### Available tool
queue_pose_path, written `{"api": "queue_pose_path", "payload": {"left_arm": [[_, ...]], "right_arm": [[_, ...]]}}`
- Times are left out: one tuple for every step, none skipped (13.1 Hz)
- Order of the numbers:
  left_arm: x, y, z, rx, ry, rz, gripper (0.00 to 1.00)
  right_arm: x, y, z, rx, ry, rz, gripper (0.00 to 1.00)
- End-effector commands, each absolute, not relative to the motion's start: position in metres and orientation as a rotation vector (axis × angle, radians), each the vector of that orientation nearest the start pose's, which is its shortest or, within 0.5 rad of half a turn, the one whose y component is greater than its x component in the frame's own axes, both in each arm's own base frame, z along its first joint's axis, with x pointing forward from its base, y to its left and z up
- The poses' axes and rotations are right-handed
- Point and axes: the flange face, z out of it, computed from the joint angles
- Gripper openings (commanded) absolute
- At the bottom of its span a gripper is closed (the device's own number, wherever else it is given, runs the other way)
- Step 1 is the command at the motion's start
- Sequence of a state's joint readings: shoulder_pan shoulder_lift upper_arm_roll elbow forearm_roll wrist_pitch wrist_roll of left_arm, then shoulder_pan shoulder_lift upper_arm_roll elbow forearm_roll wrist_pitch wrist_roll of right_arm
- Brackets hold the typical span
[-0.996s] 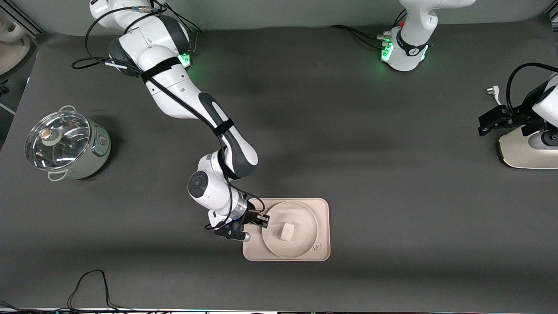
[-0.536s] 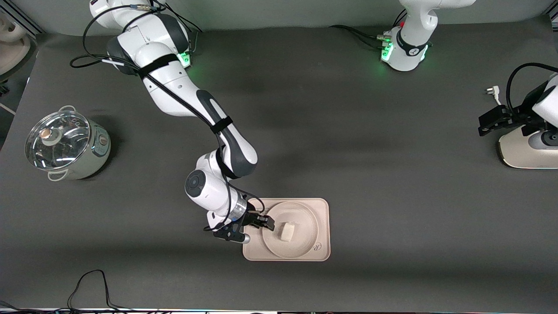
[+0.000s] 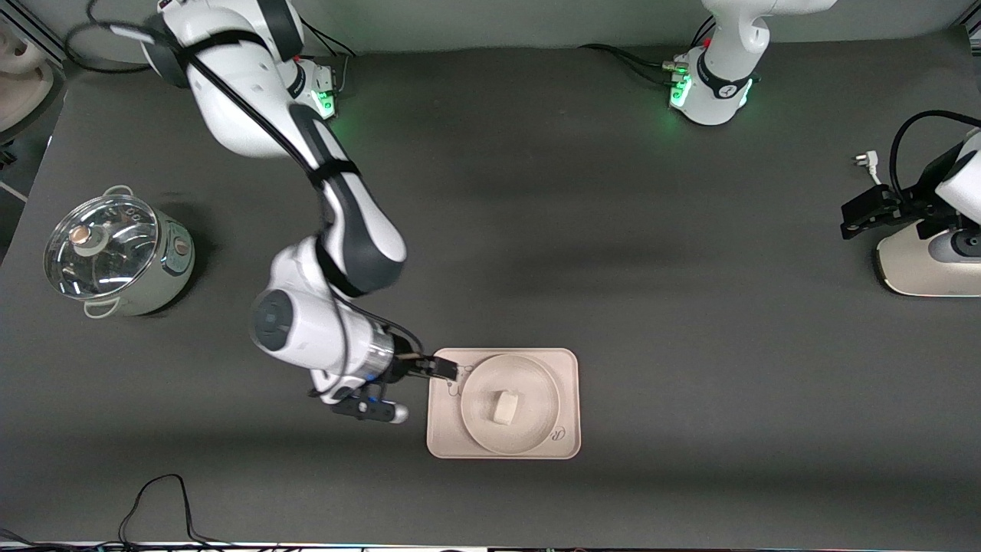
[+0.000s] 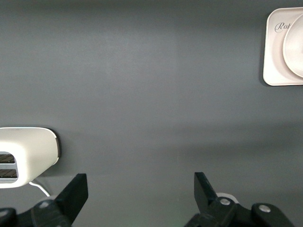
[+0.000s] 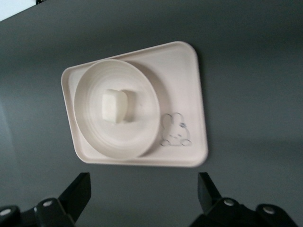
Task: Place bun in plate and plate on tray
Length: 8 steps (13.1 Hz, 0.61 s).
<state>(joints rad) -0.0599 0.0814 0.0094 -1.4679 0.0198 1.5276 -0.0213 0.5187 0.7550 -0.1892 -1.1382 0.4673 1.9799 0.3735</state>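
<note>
The cream-pink tray (image 3: 567, 383) lies nearer the front camera, at mid table. On it rests the round plate (image 3: 536, 376), holding the small off-white bun (image 3: 504, 406). My right gripper (image 3: 438, 373) hangs open and empty by the tray's edge toward the right arm's end, clear of the plate. In the right wrist view the bun (image 5: 116, 106) sits in the plate (image 5: 90, 118) on the tray (image 5: 184, 85), with my right gripper (image 5: 142, 194) over bare mat. My left gripper (image 3: 866, 215) waits open by the toaster; in its wrist view my left gripper (image 4: 140, 189) holds nothing.
A lidded metal pot (image 3: 115, 257) stands at the right arm's end. A cream toaster (image 3: 920, 264) sits at the left arm's end, with a plug (image 3: 864, 161) beside it. A black cable (image 3: 153, 498) loops near the front edge.
My right gripper has opened, let go of the plate's rim and drawn back from the tray toward the right arm's end. The plate and bun stay on the tray. The left arm has not moved.
</note>
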Motion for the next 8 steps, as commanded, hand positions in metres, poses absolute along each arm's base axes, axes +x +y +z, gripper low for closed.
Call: {"api": "queue_pose_path", "payload": {"left_arm": [[0.572,-0.029,0.630,-3.124,0.064,0.026,1.00],[0.572,-0.029,0.630,-3.124,0.066,0.026,1.00],[0.571,-0.029,0.630,-3.124,0.066,0.028,1.00],[0.571,-0.029,0.630,-3.124,0.066,0.028,1.00],[0.571,-0.029,0.630,-3.124,0.066,0.028,1.00],[0.571,-0.029,0.630,-3.124,0.066,0.028,1.00],[0.571,-0.029,0.630,-3.124,0.066,0.028,1.00],[0.571,-0.030,0.630,-3.125,0.066,0.028,1.00]], "right_arm": [[0.669,0.286,0.439,-2.930,0.130,0.055,1.00],[0.656,0.274,0.460,-2.968,0.115,0.065,1.00],[0.644,0.255,0.482,-2.997,0.118,0.073,1.00],[0.633,0.231,0.502,-3.007,0.142,0.093,1.00],[0.624,0.207,0.522,-2.999,0.158,0.110,1.00],[0.617,0.176,0.540,-2.989,0.186,0.128,1.00],[0.608,0.153,0.554,-2.995,0.148,0.138,1.00],[0.601,0.129,0.564,-3.024,0.106,0.122,1.00]]}}
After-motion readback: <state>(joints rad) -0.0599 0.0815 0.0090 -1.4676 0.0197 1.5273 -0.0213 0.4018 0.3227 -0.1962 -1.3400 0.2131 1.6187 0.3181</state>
